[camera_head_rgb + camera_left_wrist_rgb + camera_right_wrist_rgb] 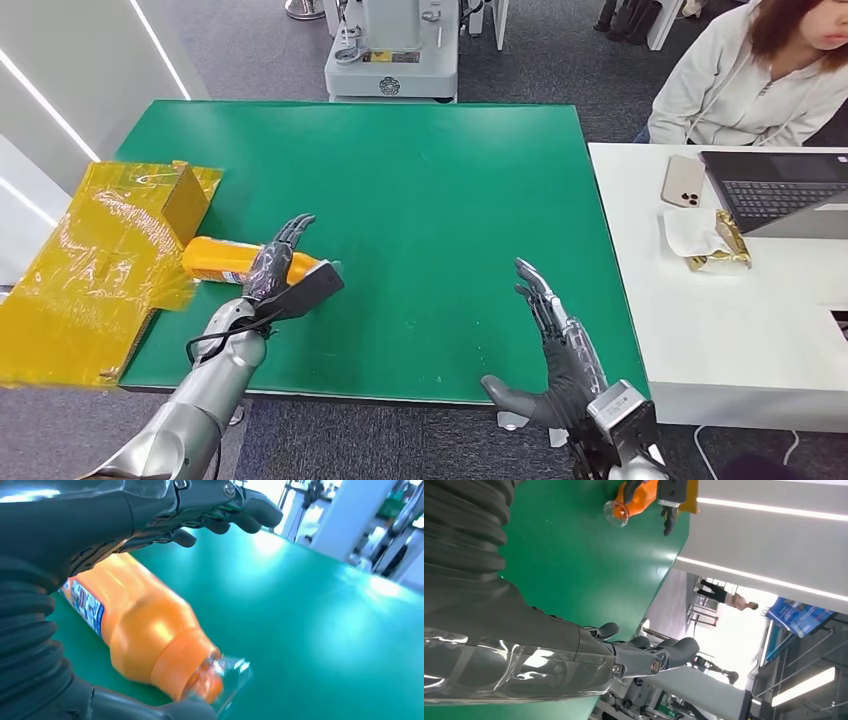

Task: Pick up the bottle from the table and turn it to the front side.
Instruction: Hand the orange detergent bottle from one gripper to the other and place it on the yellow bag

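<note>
Operator, your bottle [225, 260] is orange, with a blue-and-white printed label band near its base end, a stepped orange neck, and a clear cap [227, 672] over the mouth. The body looks smooth and glossy in the left wrist view.

It lies on its side on the green table [420, 200], near the table's left edge. Its base end sits just beside a yellow box [185, 195] wrapped in yellow film [90, 280]; whether they touch, you cannot tell. The long axis runs roughly left to right across the table, flat on the surface, with the capped neck pointing toward the table's middle and slightly toward the robot.

Left hand [275, 262]: over the neck half of the bottle, fingers [220, 505] extended across the top of it and spread, the thumb low beside the neck. The left wrist view shows a gap between fingers and bottle; the hand is not gripping, it is open above the bottle.

Right hand [555, 345]: open, fingers straight and apart, holding nothing, above the near right part of the table, well apart from the bottle.

Beside the green table stands a white desk [740, 320] with a laptop [780, 190], a phone [683, 181], and a person [760, 75] seated behind it.
</note>
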`<state>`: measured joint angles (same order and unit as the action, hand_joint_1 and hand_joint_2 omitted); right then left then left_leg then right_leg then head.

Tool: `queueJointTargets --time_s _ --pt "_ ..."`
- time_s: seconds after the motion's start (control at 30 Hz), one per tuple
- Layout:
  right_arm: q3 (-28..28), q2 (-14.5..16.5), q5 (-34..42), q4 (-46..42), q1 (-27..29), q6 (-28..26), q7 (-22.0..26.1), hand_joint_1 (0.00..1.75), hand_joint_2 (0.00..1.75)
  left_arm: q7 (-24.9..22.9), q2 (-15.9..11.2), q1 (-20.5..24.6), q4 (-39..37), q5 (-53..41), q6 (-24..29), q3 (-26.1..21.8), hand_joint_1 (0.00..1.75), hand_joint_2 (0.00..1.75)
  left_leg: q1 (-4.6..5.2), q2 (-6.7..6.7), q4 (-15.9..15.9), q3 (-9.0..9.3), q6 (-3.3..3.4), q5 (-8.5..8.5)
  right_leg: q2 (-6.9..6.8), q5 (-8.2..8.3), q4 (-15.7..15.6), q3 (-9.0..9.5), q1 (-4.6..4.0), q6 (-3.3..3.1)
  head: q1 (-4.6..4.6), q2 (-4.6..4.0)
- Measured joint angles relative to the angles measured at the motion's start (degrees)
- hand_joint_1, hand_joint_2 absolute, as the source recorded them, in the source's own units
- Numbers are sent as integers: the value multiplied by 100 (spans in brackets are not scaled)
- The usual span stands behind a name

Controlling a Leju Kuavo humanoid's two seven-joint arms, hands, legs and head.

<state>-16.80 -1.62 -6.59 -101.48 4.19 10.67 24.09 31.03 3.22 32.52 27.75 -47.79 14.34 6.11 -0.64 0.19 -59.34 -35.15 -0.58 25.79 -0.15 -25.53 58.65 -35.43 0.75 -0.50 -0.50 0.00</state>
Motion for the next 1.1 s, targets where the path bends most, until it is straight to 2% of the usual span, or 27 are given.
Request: queueJointTargets --time_s 0.2,0.3,0.43,0.63,0.83,0.93,1.1 --pt "23 11 129 36 -3 -30 15 0 175 399 166 -57 291 538 -470 -87 0 175 -2 -5 1 -2 0 -1 -5 -2 1 -2 -2 0 2 0" --pt "25 14 145 44 -6 -46 15 0 175 386 212 -64 377 612 -537 -87 0 175 -2 -6 1 -3 0 -1 -7 -2 1 -2 -2 0 1 0" --pt "54 91 191 112 17 -219 60 0 175 176 496 -185 1265 1649 -889 91 0 175 1 -3 0 -3 1 1 -5 -2 0 -1 -1 2 -1 0" --pt "152 232 163 120 192 -310 114 0 175 320 598 -412 1928 2301 -912 305 0 175 0 -4 1 -3 2 4 -5 -3 -1 -2 -1 2 1 0" --pt "215 306 167 119 277 -312 121 0 175 369 648 -538 2290 2482 -1006 402 0 175 0 -3 2 -2 2 4 -5 -3 0 -2 -1 3 0 0" --pt "286 392 216 93 329 -306 142 0 175 424 663 -751 2640 2891 -1350 478 0 175 0 -3 2 -2 2 4 -4 -4 0 -2 -1 3 1 0" --pt "404 619 484 -2 491 -303 261 0 175 166 731 -1445 3644 3764 -1966 846 0 175 1 -1 2 -3 7 15 -3 -11 -2 -2 -1 7 0 0"
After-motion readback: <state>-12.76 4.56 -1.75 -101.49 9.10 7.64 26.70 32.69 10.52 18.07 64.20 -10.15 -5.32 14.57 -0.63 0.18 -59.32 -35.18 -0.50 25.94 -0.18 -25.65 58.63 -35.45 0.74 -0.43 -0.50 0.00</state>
